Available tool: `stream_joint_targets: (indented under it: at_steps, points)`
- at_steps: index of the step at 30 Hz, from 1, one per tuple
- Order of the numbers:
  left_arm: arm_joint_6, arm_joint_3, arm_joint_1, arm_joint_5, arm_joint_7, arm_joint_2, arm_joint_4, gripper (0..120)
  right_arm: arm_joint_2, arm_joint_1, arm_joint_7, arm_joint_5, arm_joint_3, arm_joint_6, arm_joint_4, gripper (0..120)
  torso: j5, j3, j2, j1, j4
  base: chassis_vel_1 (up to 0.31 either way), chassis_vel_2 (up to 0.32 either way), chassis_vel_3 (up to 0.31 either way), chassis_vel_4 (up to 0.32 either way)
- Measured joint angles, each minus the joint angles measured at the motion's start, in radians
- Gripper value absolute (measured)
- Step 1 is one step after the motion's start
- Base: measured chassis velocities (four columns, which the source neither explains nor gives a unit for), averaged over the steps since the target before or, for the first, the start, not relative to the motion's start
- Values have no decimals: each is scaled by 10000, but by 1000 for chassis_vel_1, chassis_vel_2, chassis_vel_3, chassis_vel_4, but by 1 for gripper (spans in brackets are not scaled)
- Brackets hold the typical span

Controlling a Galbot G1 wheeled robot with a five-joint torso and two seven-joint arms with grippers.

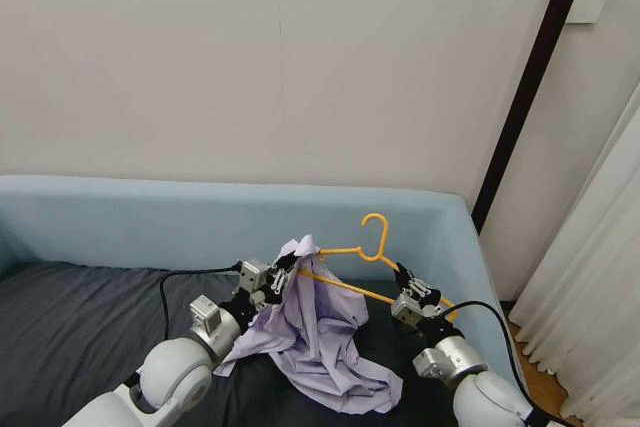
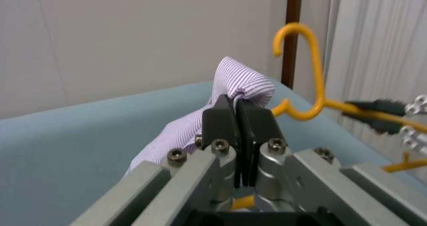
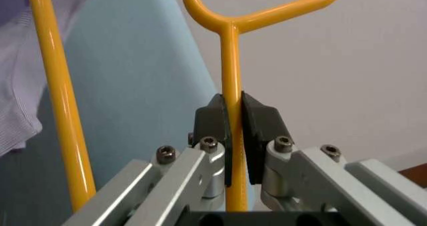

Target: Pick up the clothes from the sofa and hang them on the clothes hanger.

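Pinches, with the left gripper (image 2: pixel 237 105), a bunched fold of the lilac, finely striped cloth shirt (image 1: pixel 320 342), jaws pressed narrow on the fabric. Holds that fold raised above the dark grey seat cushion (image 1: pixel 70 327) of the pale blue upholstered sofa (image 1: pixel 150 222), near the middle of the scene and just in front of the far backrest. Lets the rest of the shirt hang down from the grip and pile on the cushion at the near side, between the two arms.

Clamps, with the right gripper (image 3: pixel 233 110), a thin rod of the orange-yellow plastic clothes hanger (image 3: pixel 229 60) just right of the hook's base, jaws closed tight around it. Carries the hanger clear of the cushion and tilted, higher on the left and lower on the right, with the hook pointing up against the far backrest and the left end meeting the raised cloth just beside the left gripper.

Stands before a plain white wall (image 1: pixel 250 67). Has, to the right of the sofa, a dark upright post (image 1: pixel 530 77) and white pleated curtains (image 1: pixel 600 277).
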Motion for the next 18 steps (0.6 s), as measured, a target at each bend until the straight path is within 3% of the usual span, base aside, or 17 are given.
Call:
stream_joint_targets:
  at_steps: [5, 12, 18]
  points:
    - [-254, 310, 64, 90, 52, -362, -8, 0, 224, 656, 397, 1711, -669, -381, -98, 4, 0, 0, 0, 0, 3, 0, 0, 0, 0]
    - [-489, 416, 290, 906, -41, -585, 774, 0, 452, 1065, 934, 3076, -892, -257, -38, 4, 0, 0, 0, 0, 5, 0, 0, 0, 0]
    - [-624, 512, 307, 1274, -54, -612, 955, 0, 215, 1061, 1147, 3442, -845, -561, 33, 4, 0, 0, 0, 0, 0, 0, 0, 0, 0]
